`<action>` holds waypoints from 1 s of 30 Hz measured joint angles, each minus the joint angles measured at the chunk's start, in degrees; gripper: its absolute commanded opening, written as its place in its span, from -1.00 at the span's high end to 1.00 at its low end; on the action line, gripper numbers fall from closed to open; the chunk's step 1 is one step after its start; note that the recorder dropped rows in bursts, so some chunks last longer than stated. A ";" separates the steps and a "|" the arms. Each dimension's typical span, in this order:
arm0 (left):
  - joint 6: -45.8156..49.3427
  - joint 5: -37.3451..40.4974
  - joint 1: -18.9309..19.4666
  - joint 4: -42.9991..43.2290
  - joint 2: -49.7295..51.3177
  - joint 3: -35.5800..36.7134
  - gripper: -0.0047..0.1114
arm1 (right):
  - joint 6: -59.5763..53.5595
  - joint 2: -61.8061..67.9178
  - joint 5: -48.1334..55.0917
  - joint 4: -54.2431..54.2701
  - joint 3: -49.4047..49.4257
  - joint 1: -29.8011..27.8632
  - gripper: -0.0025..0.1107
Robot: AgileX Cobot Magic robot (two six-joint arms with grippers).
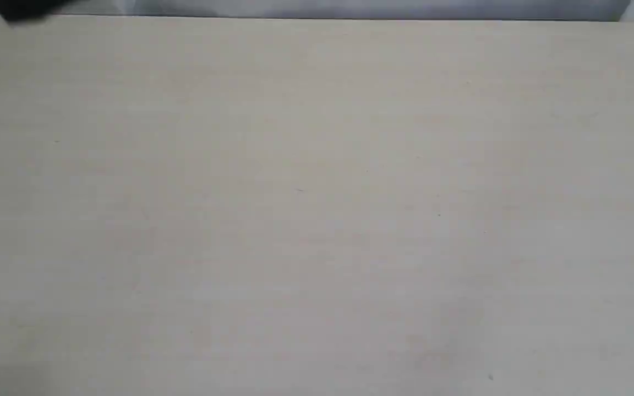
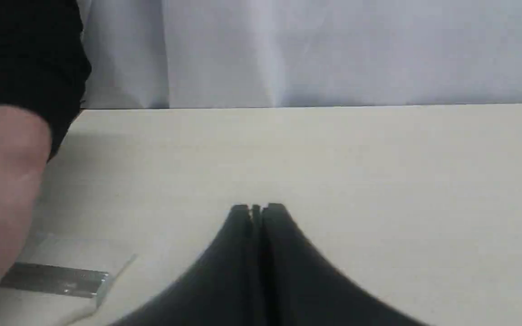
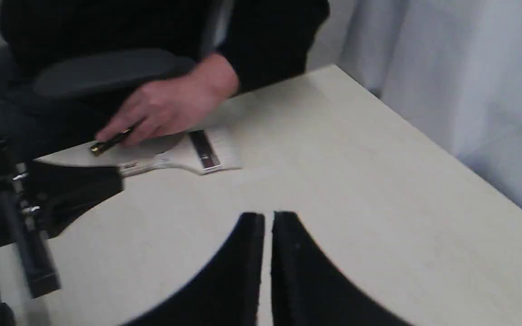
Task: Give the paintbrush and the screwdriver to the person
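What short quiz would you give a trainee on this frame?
1. True or false: the left gripper and right gripper are both shut and empty.
2. The paintbrush lies: A on the table; B in a gripper; C on the floor.
3. Fill in: the hand has its fingers on the ____.
Key: 1 true; 2 A; 3 screwdriver.

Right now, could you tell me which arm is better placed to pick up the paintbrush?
Left, probably: the paintbrush lies close beside the left gripper, while from the right gripper it sits farther across the table. The person's hand is right by it.
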 measured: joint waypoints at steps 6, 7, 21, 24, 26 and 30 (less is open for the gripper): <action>0.00 0.00 0.00 0.00 0.00 0.00 0.92 | 2.17 -12.99 -4.56 -0.13 17.86 5.70 0.88; 0.00 0.00 0.00 0.00 0.00 0.00 0.92 | 3.39 -14.56 -4.56 -0.13 20.14 6.34 0.88; 0.00 0.00 0.00 0.00 0.00 0.00 0.92 | 11.20 -34.50 -0.78 8.23 40.41 7.56 0.88; 0.00 0.00 0.00 0.00 0.00 0.00 0.92 | 11.20 -37.16 0.92 4.78 40.54 7.56 0.88; 0.00 0.00 0.00 0.00 0.00 0.00 0.92 | 11.20 -39.07 1.41 1.41 40.54 7.56 0.88; 0.00 0.00 0.00 0.00 0.00 0.00 0.92 | 11.44 -42.79 1.59 -5.52 40.78 6.08 0.88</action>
